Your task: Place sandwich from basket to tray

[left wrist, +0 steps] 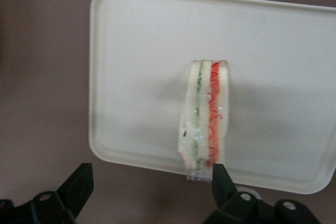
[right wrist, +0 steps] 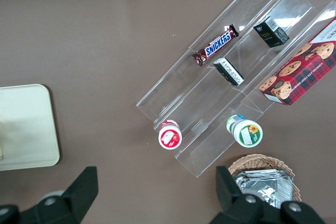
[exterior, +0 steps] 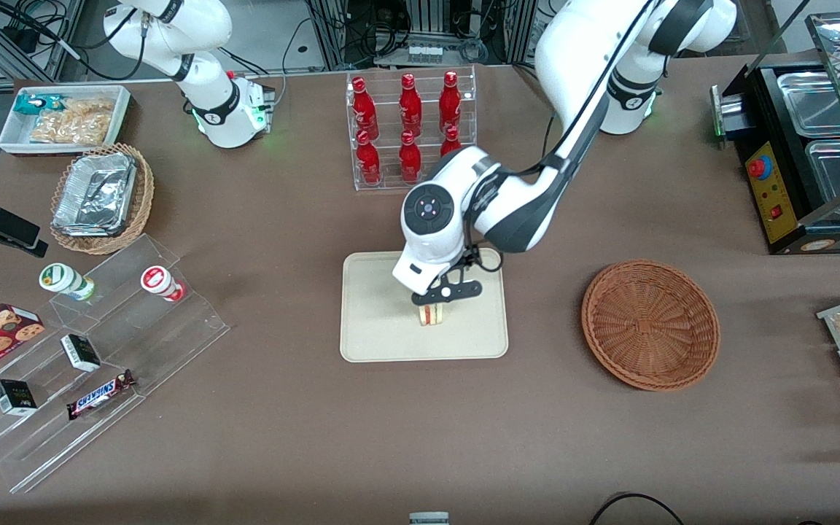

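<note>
The sandwich [exterior: 432, 314] [left wrist: 206, 114] stands on edge on the cream tray [exterior: 376, 335] [left wrist: 136, 40], wrapped in clear film, with its red and green filling layers showing. My left gripper [exterior: 440, 297] [left wrist: 151, 174] hangs well above it, open, with the fingers spread wide. In its wrist view one fingertip [left wrist: 220, 174] overlaps the sandwich's end, though well above it; the other fingertip [left wrist: 81, 177] is well apart from it, over the brown table. Nothing is held between them. The reddish-brown basket [exterior: 650, 324] lies beside the tray toward the working arm's end of the table, with nothing in it.
A clear rack of red bottles [exterior: 409, 127] stands farther from the front camera than the tray. A stepped acrylic shelf [exterior: 92, 364] with snacks, a tan basket with a foil container [exterior: 99, 197] and a white bin [exterior: 63, 117] lie toward the parked arm's end. A food warmer [exterior: 806, 153] stands at the working arm's end.
</note>
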